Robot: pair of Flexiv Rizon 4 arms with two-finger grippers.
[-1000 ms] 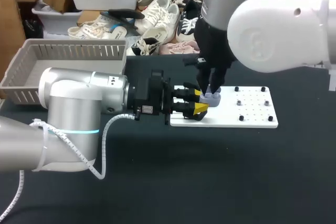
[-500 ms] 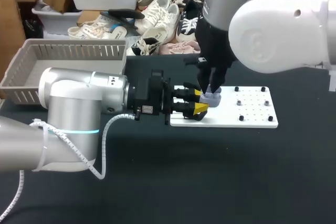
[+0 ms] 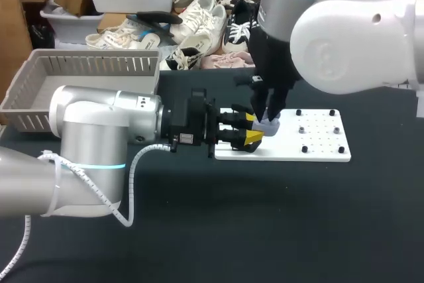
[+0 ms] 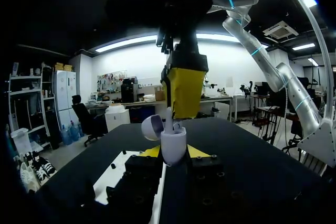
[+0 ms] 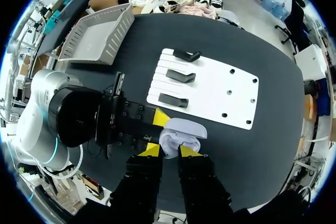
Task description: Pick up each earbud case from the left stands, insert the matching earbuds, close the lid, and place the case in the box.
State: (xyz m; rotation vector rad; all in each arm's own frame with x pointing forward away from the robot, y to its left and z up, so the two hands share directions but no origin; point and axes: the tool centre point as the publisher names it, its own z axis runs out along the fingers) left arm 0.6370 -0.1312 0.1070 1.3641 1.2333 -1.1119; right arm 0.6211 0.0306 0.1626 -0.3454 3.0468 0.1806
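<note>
Barely shifted, the right hand (image 3: 266, 114), grip unclear, hovers over the earbud case (image 4: 173, 145) pinched by the left hand (image 3: 250, 128). Insertion seems underway.

The pale lavender earbud case (image 4: 173, 148) (lid open) stands upright in the left pincer (image 3: 250, 128).

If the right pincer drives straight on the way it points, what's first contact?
The open earbud case held in the left pincer, directly ahead of the right pincer. Depth is unclear; they may already touch.
</note>
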